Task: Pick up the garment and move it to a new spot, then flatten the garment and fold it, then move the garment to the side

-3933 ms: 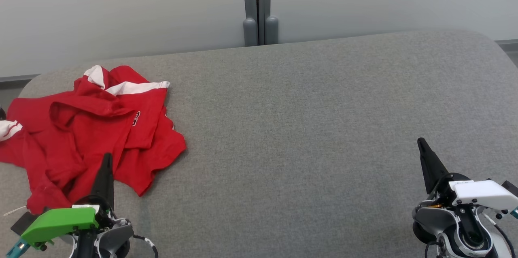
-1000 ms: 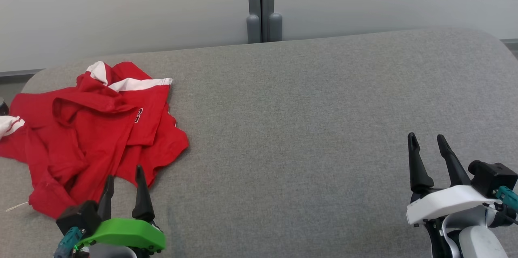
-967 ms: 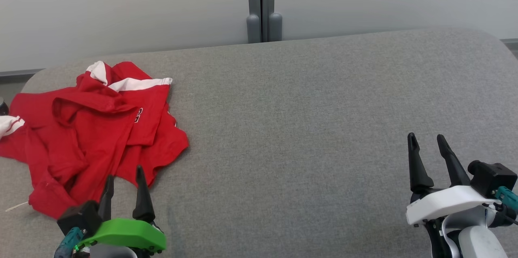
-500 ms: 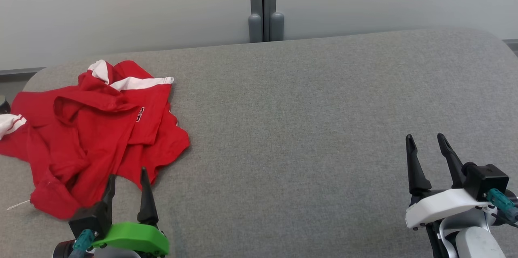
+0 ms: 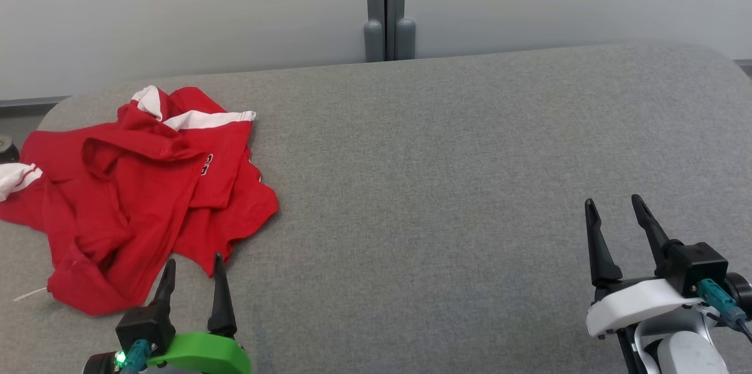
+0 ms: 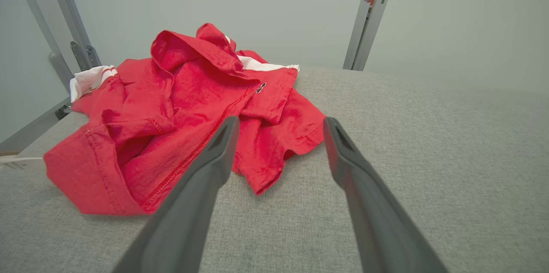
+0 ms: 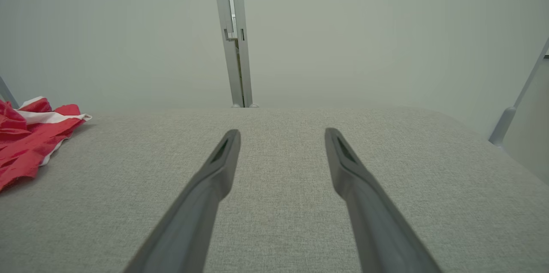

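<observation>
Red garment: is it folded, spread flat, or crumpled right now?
Crumpled. The red garment lies in a bunched heap of overlapping creased layers, edges uneven, on the grey surface.

Grey padded surface [image 5: 446, 186], pale wall [image 5: 176, 10]

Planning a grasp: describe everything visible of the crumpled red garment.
The red garment, white-trimmed, looks like soft knit cloth with stitched hems and a small dark print. It lies crumpled in overlapping folds at the left end of the grey fabric surface. The open left gripper points at its near edge, gripping nothing.
</observation>
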Motion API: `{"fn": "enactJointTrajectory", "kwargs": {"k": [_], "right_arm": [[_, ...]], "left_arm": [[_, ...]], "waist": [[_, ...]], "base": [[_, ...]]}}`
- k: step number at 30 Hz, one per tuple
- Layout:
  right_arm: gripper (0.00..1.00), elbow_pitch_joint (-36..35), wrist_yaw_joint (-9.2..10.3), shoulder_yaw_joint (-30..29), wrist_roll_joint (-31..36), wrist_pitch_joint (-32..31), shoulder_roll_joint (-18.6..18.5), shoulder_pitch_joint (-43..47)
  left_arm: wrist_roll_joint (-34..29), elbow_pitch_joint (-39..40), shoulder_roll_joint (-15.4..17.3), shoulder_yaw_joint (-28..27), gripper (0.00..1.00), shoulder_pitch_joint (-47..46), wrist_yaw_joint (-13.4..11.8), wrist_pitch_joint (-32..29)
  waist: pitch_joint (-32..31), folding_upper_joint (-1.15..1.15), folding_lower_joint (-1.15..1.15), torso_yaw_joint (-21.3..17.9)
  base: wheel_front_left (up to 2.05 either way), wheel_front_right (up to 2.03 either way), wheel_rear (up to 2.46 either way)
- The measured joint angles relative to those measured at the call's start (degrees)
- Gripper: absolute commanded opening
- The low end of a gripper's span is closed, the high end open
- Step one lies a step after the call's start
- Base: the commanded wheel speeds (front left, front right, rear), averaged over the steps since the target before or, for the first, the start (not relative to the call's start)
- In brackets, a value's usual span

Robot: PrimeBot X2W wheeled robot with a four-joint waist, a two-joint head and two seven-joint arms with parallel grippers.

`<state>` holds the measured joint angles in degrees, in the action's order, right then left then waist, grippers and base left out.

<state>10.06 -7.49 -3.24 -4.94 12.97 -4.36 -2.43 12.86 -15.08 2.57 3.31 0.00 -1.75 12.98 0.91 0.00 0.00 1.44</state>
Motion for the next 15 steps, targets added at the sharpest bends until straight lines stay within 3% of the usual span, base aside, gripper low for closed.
{"fn": "enactJointTrajectory", "kwargs": {"k": [15], "right_arm": [[1.00,0.8,0.00,0.0,5.2,1.8,-0.1,0.6]], "left_arm": [[-4.1,-1.1,0.1,1.0,1.00,0.0,0.0,1.8]], "waist": [[0.4,0.00,0.00,0.1]], "base": [[0.00,0.00,0.00]]}}
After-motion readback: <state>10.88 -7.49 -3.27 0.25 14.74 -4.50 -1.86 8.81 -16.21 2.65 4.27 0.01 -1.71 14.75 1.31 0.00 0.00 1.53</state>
